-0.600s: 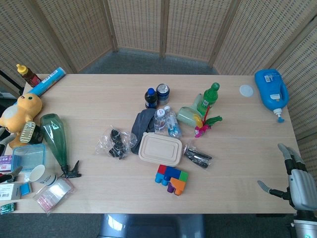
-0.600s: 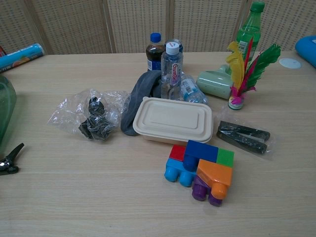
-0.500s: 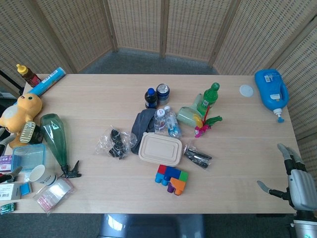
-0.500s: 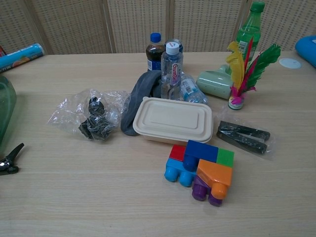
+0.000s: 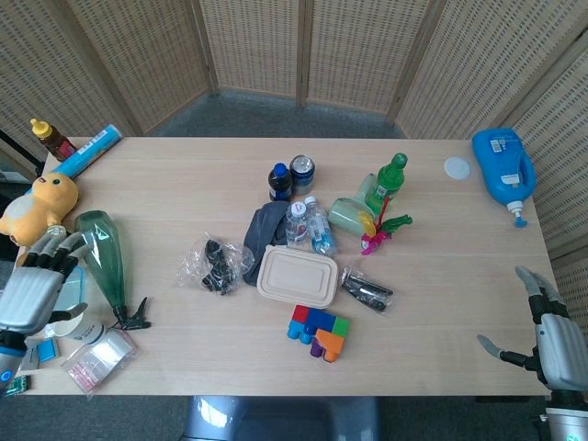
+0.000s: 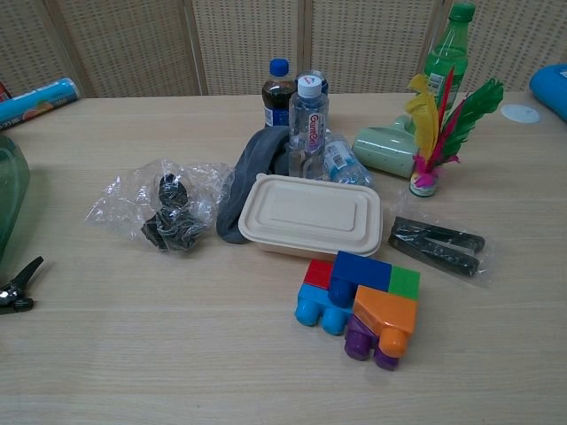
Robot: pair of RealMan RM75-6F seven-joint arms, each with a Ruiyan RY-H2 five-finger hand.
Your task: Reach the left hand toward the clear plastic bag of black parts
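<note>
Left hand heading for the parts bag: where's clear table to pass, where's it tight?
Bare wood lies between the left hand and the clear plastic bag of black parts, past the green glass bottle and its black trigger head. The near strip left of the toy blocks is also bare. It is crowded right of the bag: grey cloth, lidded box, bottles behind.

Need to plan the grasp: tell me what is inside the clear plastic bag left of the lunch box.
The clear bag holds a clump of small black parts. Crinkled plastic and overlap hide their number and shape.
</note>
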